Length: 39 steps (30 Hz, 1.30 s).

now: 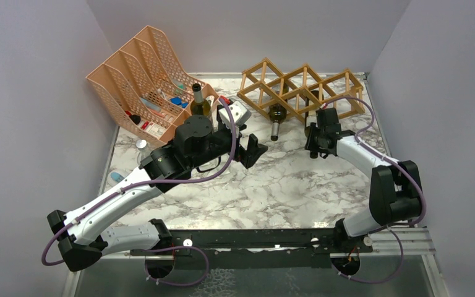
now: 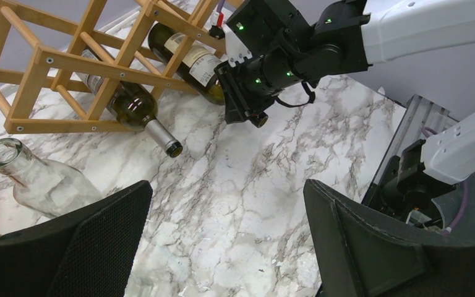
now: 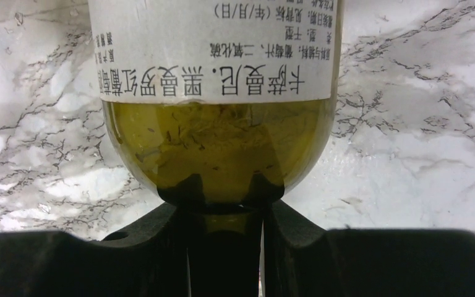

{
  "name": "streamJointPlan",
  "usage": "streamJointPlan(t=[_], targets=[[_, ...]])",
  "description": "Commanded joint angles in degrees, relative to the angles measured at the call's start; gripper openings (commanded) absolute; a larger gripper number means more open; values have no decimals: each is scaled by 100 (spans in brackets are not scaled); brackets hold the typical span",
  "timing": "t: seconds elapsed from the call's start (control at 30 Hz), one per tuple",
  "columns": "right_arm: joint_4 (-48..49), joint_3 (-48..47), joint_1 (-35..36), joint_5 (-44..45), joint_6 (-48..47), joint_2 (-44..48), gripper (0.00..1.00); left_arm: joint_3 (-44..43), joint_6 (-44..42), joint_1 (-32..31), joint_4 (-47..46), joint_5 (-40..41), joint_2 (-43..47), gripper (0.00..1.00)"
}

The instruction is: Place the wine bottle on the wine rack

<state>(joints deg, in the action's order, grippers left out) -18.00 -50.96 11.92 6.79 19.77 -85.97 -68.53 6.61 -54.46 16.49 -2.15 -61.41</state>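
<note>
The wooden wine rack stands at the back of the marble table, and it also shows in the left wrist view. One dark wine bottle lies in a lower cell with its neck pointing forward. My right gripper is shut on the neck of a second, white-labelled green bottle, whose body lies slanted inside the rack. The right gripper clamps the neck just below the shoulder. My left gripper is open and empty over the table's middle.
A peach mesh file organizer with small items stands at the back left. Another green bottle stands upright beside it. A clear glass bottle stands near the left gripper. Grey walls enclose the table on three sides.
</note>
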Motion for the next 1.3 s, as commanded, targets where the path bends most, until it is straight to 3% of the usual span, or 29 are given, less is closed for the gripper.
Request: streamJointPlan(t=[0.0, 0.17, 0.4, 0.8, 1.1, 1.27], targets=[[993, -388, 21, 261, -7, -74, 3, -51, 68, -1, -119, -145, -30, 99], [1063, -568, 21, 344, -162, -235, 17, -52, 77, 3, -106, -154, -47, 99], [1147, -907, 21, 580, -228, -484, 25, -47, 95, 5, -102, -145, -25, 99], [1114, -1068, 21, 805, -273, -605, 61, -24, 112, 3, -80, -111, 6, 99], [879, -925, 18, 767, -278, 50, 65, -27, 86, 0, -70, -59, -3, 99], [196, -1078, 16, 749, -289, 441, 66, -30, 76, 5, -53, 53, 10, 99]])
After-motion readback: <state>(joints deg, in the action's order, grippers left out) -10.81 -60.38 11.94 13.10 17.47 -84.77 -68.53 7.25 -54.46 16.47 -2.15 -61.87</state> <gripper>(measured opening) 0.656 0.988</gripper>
